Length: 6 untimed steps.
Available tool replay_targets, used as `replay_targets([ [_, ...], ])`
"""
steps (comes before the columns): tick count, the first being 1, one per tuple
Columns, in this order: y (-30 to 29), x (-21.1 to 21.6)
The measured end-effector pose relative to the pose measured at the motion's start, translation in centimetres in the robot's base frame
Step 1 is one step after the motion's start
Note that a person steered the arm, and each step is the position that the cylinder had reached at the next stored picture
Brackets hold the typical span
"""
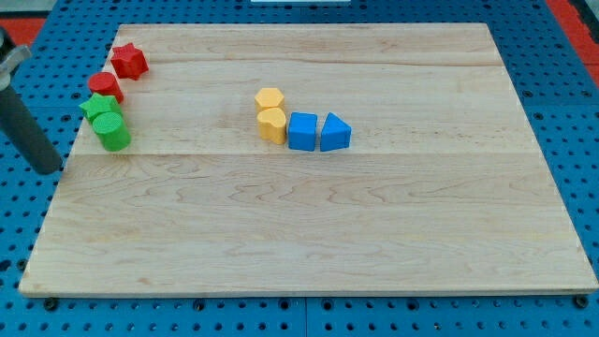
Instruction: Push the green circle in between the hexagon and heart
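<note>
The green circle (112, 131) sits near the board's left edge, touching a green star (98, 106) just above it. The yellow hexagon (269, 98) and the yellow heart (272, 124) stand close together near the board's middle, hexagon above heart. My tip (49, 171) is at the end of the dark rod at the view's left, just off the board's left edge, left of and a little below the green circle, apart from it.
A red circle (105, 85) and a red star (129, 61) lie above the green star. A blue cube (302, 131) and a blue triangle (335, 132) sit right of the heart. The wooden board (309, 225) lies on a blue perforated table.
</note>
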<state>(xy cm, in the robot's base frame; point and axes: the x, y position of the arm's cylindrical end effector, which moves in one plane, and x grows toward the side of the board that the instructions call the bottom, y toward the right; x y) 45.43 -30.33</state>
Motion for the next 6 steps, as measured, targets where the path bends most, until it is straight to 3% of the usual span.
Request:
replay_targets([
  [1,6.9,-2.9],
  [2,14.4,-3.0],
  [3,15.7,-2.5],
  [4,11.6,-0.3],
  [5,6.7,-0.8],
  [6,9.4,-6.2],
])
